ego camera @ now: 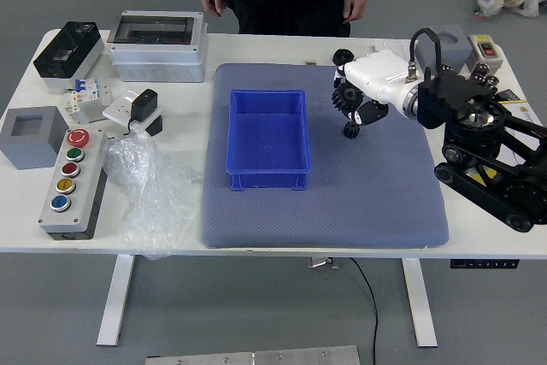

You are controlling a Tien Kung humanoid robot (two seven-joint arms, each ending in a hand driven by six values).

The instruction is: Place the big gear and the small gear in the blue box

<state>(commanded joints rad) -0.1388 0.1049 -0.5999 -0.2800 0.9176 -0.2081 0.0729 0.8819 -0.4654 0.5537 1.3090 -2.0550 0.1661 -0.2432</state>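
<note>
While the white-and-black right hand (382, 79) pinched the big black gear (347, 98), upper right, slippage risked a drop outside the blue plastic box (267, 179).

Bright, even light fills the view, leaving the table (185, 110) nearly blown-out white. Shadows are soft and faint; pale glints show on the plastic bag (154, 181).

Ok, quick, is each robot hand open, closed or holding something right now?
Left hand: out of view, so I can't tell.
Right hand: closed on the big gear.
</note>
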